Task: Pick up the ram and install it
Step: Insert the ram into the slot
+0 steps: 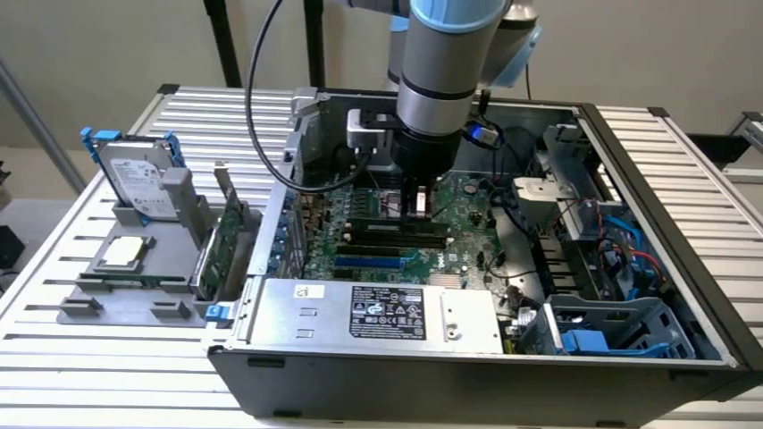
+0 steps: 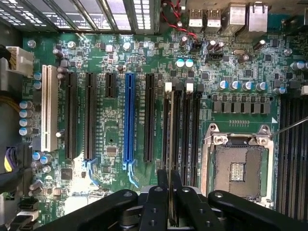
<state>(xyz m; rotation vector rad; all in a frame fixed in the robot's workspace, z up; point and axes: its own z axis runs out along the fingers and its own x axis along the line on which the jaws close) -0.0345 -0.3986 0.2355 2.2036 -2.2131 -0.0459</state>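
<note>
Pinching the ram [image 2: 171, 144] edge-on, the hand [image 2: 170, 202] has its fingers closed tight on it, right over the black slots [image 2: 185, 130] on the motherboard [image 2: 120, 62] inside the case [image 1: 477, 375].

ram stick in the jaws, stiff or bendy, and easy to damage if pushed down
The ram looks like a thin board held edge-on, so probably stiff lengthwise but weak sideways. It seems light. Pushed off-line over the slots, it could likely crack or miss.
</note>
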